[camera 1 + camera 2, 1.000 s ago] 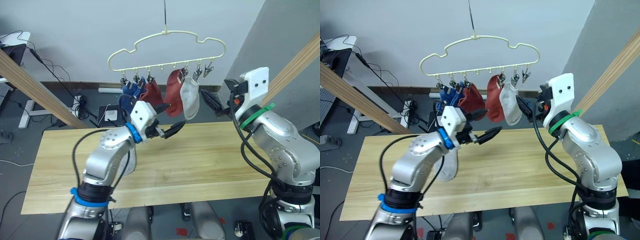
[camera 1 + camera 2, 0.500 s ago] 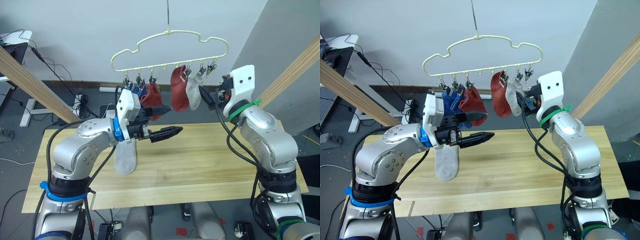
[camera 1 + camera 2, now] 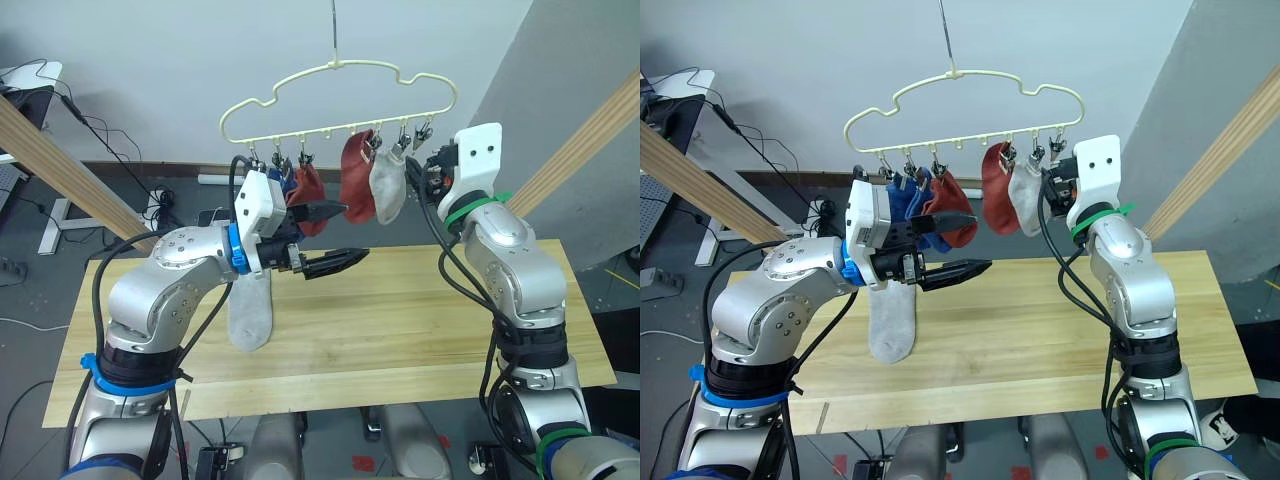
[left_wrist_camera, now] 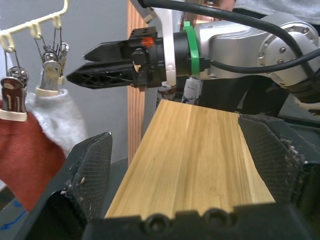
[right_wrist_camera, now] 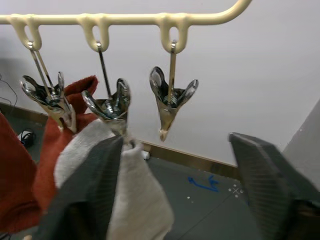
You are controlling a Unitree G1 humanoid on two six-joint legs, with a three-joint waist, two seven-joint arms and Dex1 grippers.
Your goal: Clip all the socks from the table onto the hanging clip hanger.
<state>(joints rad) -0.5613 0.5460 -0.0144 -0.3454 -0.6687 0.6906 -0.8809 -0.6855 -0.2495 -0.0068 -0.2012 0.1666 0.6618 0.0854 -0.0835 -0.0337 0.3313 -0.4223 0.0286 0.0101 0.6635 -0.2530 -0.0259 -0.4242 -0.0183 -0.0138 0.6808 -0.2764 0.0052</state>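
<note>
Right claw [image 3: 1048, 185], jaws spread, is closing near the cream-yellow wire clip hanger [image 3: 962, 98]; left claw [image 3: 955, 248] gapes (one light grey knit sock [image 3: 890, 322] remains on the plank worktop [image 3: 1040, 320]).

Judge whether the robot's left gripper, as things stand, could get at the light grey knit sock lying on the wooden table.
Probably yes. The light grey sock lies flat on the plank table, uncovered, just below the left gripper, whose fingers are open and empty. Nothing lies between them; the arm would need to move back left, turn its fingers down and lower.
</note>
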